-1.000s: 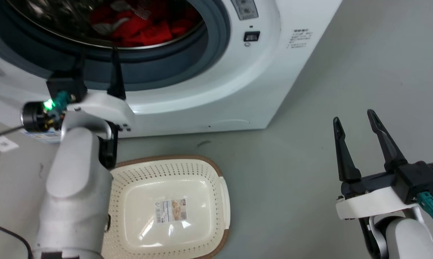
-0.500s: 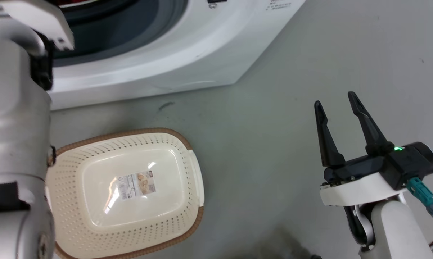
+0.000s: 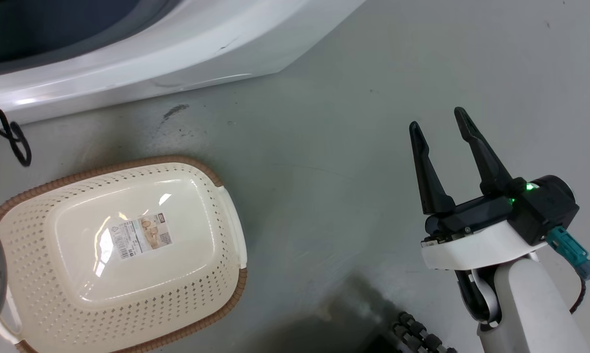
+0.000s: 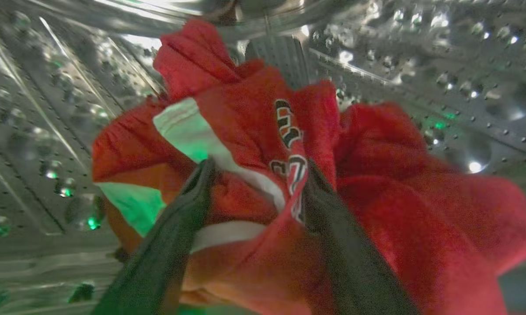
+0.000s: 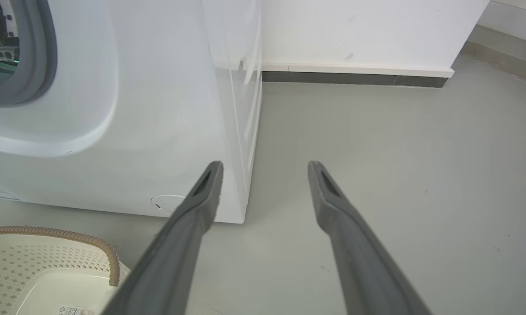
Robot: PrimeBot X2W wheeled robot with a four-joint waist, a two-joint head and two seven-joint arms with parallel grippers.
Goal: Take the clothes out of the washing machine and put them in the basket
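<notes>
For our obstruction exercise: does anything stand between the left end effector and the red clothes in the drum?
Nothing visible does. The left end effector is inside the washing machine drum, its open fingers astride a fold of the clothes.

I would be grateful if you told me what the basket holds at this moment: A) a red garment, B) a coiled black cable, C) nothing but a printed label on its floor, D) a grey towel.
C: the basket has a bare cream floor with just a label on it, while the red clothes lie inside the washing machine.
</notes>
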